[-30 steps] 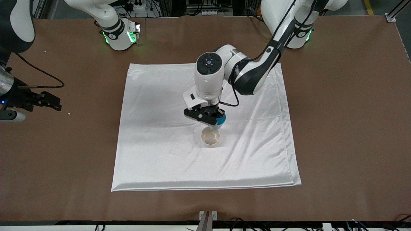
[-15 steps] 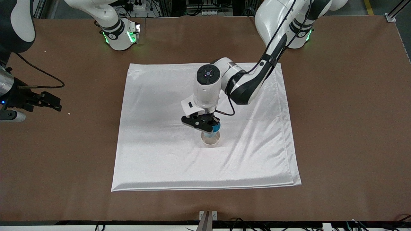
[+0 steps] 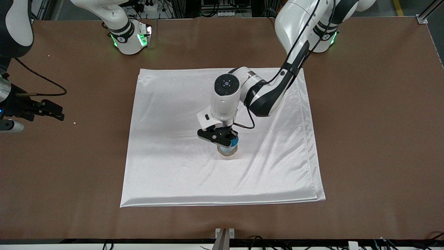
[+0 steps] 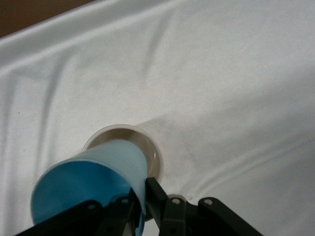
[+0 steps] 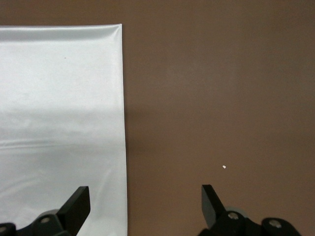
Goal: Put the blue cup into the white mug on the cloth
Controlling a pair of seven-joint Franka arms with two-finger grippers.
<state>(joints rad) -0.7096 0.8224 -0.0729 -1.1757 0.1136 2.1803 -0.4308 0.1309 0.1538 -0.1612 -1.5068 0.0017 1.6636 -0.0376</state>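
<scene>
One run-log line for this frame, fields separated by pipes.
left gripper: shut on blue cup, over white mug | mug: on cloth | right gripper: open, waiting over table | release pending

High front view, two wrist close-ups

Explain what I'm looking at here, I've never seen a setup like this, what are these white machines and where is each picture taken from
These are two robot arms at a brown table. One picture looks down from a high camera facing them; the other two come from cameras on the wrists. A white cloth lies on the table with a white mug on it. The left gripper, over the mug, holds a blue cup with its bottom at the mug's mouth. The right gripper waits open over the table by the cloth's edge.
</scene>
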